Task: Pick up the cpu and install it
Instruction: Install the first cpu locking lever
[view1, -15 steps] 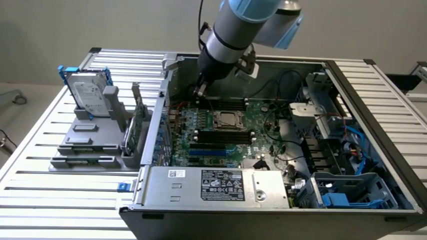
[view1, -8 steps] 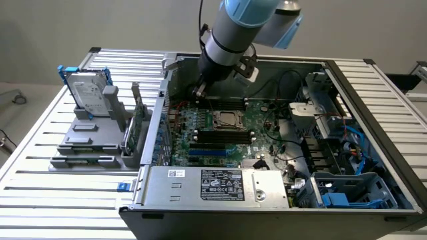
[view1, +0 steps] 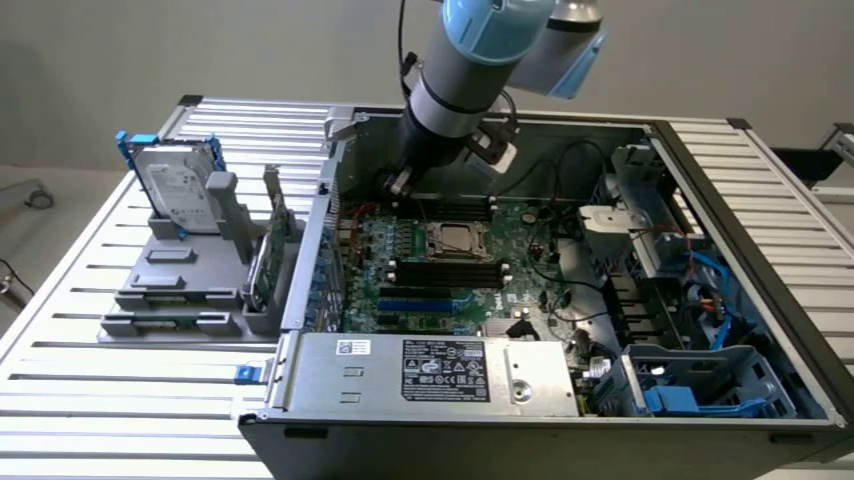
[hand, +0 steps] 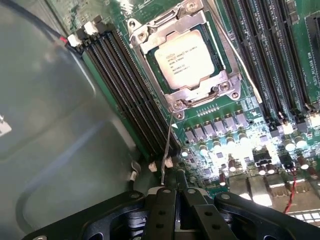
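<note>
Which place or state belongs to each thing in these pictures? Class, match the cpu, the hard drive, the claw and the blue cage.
Things:
1. cpu
2. hard drive
3. claw
4. blue cage

Places or states:
A. stands upright in the grey holder outside the case
B. shut, near the memory slots
C. in the case's corner at the exterior view's right
D. lies in the metal-framed socket

Pairs: 1-D, 2-A, 3-B, 4-C

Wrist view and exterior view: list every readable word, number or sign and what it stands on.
cpu: printed lines on its metal top, too blurred to read.
power supply, black label: too small to read.
hard drive, its label: too small to read.
Nothing reads clearly.
</note>
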